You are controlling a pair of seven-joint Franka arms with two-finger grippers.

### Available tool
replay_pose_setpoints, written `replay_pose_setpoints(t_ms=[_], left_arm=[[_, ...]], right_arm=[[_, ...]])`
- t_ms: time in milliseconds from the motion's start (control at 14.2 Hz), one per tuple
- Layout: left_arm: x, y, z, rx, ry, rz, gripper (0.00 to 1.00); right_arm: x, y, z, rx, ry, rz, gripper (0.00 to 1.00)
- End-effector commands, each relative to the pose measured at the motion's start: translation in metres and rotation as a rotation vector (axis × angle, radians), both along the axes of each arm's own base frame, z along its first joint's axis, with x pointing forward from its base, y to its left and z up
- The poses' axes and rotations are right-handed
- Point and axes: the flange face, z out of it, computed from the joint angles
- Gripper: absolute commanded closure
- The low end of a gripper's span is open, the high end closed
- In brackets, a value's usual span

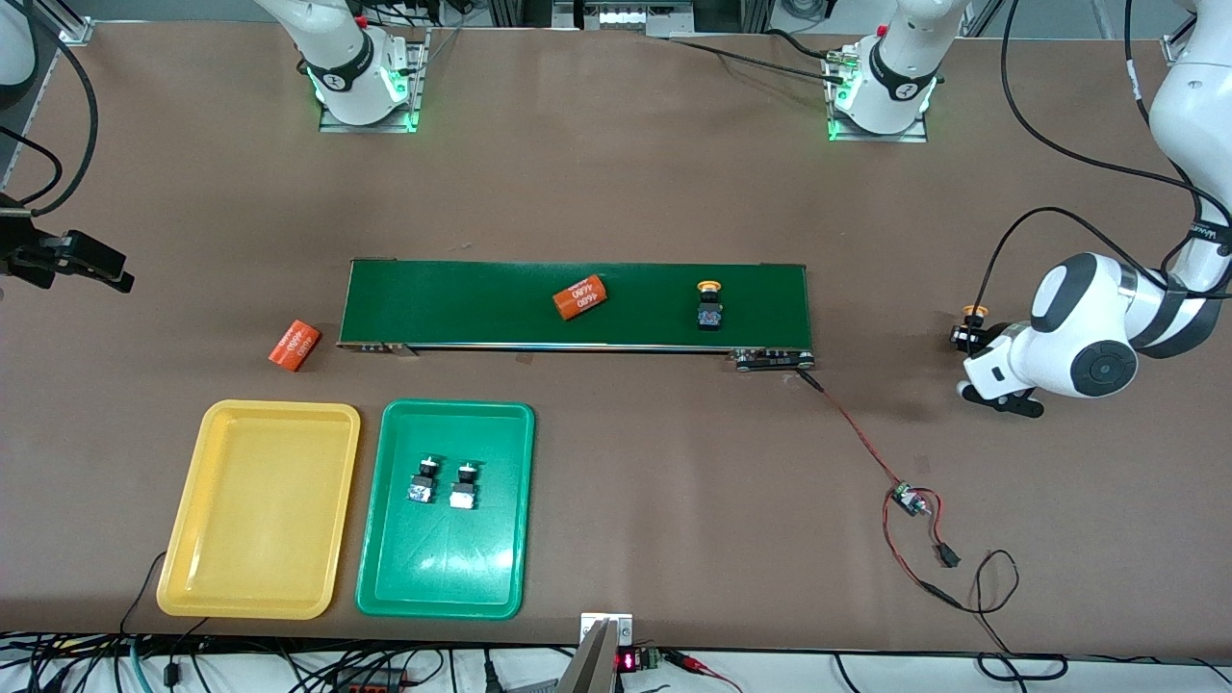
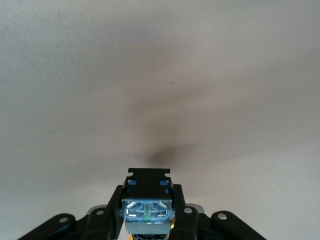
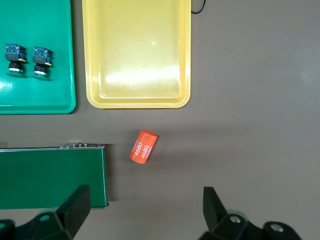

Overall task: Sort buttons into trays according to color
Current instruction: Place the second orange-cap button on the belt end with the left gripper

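My left gripper (image 1: 970, 335) is shut on a yellow-capped button (image 1: 974, 325), held over the bare table off the conveyor's end. In the left wrist view its black body (image 2: 148, 197) sits between the fingers of that gripper (image 2: 148, 216). A second yellow-capped button (image 1: 710, 306) stands on the conveyor belt (image 1: 481, 303). Two green-capped buttons (image 1: 423, 479) (image 1: 465, 485) lie in the green tray (image 1: 452, 573); the yellow tray (image 1: 260, 525) beside it holds nothing. My right gripper (image 1: 101, 265) hangs open, high over the table's right-arm end (image 3: 145, 200).
One orange cylinder (image 1: 580, 297) lies on the belt; another (image 1: 295, 345) (image 3: 143, 146) lies on the table by the belt's end toward the right arm. Red and black wires with a small board (image 1: 910, 500) trail from the belt's other end.
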Motion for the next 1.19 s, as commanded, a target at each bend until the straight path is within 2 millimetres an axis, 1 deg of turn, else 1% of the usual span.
replay_pose_setpoints(t_ms=[0, 70, 141, 211, 281, 422, 633, 703, 773, 843, 984, 1054, 1124], left_arm=[[0.013, -0.022, 0.053, 0.016, 0.011, -0.027, 0.77], [0.014, -0.036, 0.065, 0.0, 0.017, -0.008, 0.77], [0.013, -0.052, 0.072, -0.021, 0.027, 0.032, 0.77], [0.012, -0.07, 0.075, -0.037, 0.032, 0.06, 0.77], [0.012, -0.092, 0.078, -0.038, 0.032, 0.078, 0.77], [0.006, -0.149, 0.079, 0.015, 0.028, 0.126, 0.77], [-0.004, -0.22, 0.078, 0.065, -0.011, 0.182, 0.76], [-0.004, -0.237, 0.079, 0.043, -0.029, 0.193, 0.76], [-0.006, -0.252, 0.076, 0.01, -0.024, 0.211, 0.76], [-0.007, -0.263, 0.075, -0.015, -0.032, 0.221, 0.76], [-0.013, -0.289, 0.071, -0.048, -0.056, 0.198, 0.76], [-0.015, -0.295, 0.067, -0.047, -0.052, 0.202, 0.75], [-0.016, -0.299, 0.067, -0.047, -0.055, 0.2, 0.71]], right_arm=[[0.002, 0.003, 0.004, -0.012, -0.006, 0.008, 0.0], [0.002, 0.004, 0.005, -0.012, -0.008, 0.009, 0.0], [0.002, 0.004, 0.005, -0.012, -0.007, 0.011, 0.0], [0.002, 0.004, 0.005, -0.012, -0.008, 0.009, 0.0], [0.002, 0.004, 0.004, -0.012, -0.008, 0.009, 0.0], [0.005, 0.006, 0.004, -0.004, -0.03, 0.008, 0.0], [0.006, 0.01, 0.004, -0.005, -0.038, 0.015, 0.0], [0.007, 0.013, 0.004, -0.002, -0.04, 0.019, 0.0], [0.007, 0.014, 0.004, 0.0, -0.04, 0.021, 0.0], [0.007, 0.02, 0.005, 0.0, -0.04, 0.031, 0.0], [0.007, 0.023, 0.005, 0.0, -0.035, 0.038, 0.0], [0.007, 0.021, 0.004, 0.001, -0.032, 0.035, 0.0], [0.006, 0.02, 0.003, 0.001, -0.029, 0.03, 0.0]])
